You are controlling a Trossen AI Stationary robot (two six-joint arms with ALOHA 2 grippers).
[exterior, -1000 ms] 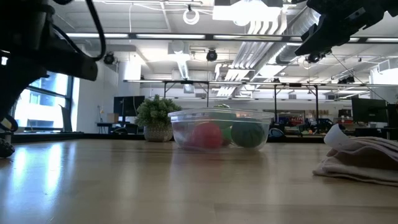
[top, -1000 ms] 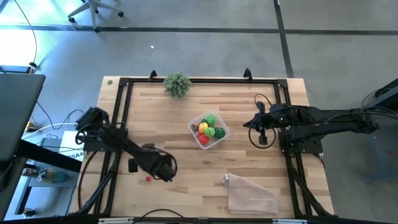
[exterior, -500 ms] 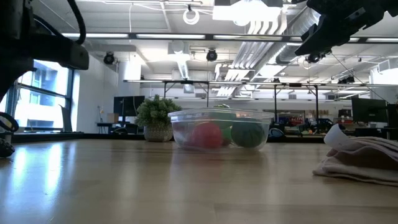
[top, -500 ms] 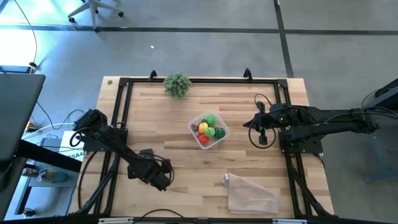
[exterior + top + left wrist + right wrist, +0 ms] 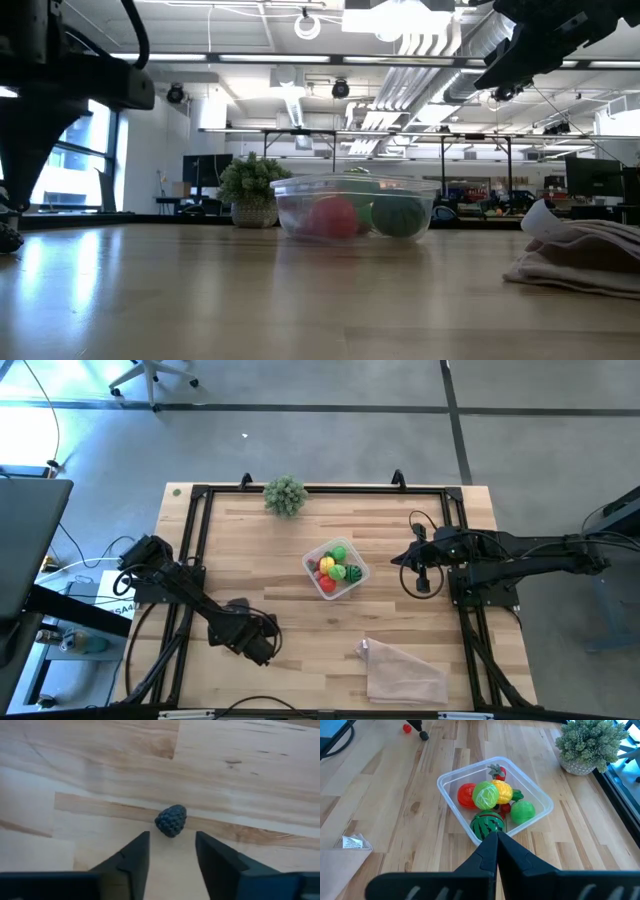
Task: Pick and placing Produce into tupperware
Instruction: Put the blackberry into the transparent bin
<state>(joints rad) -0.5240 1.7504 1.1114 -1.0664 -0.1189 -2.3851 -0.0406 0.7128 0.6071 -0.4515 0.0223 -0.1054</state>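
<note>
A tiny bumpy blue-black berry (image 5: pixel 171 820) lies on the wood, just beyond the fingertips of my open left gripper (image 5: pixel 171 851), which stands over it near the table's left near corner (image 5: pixel 250 642). The berry shows dark in the right wrist view (image 5: pixel 407 728). The clear tub (image 5: pixel 336 568) sits mid-table, its rim (image 5: pixel 445 782) around a striped green melon ball (image 5: pixel 487 825) and yellow, green and red fruits. My right gripper (image 5: pixel 496 837) is shut and hovers to the right of the tub (image 5: pixel 405 558), high above the table (image 5: pixel 500 75).
A bushy grey-green potted clump (image 5: pixel 285 494) stands at the far edge. A folded pinkish cloth lies at the near right. A black frame (image 5: pixel 200 540) runs along the table's edges. Bare wood lies between berry and tub.
My left gripper has moved a little toward the table's left and near edge and now stands over the berry, near a red thing which the high view showed beside it a second ago and now hides. The berry and tub have not moved.
</note>
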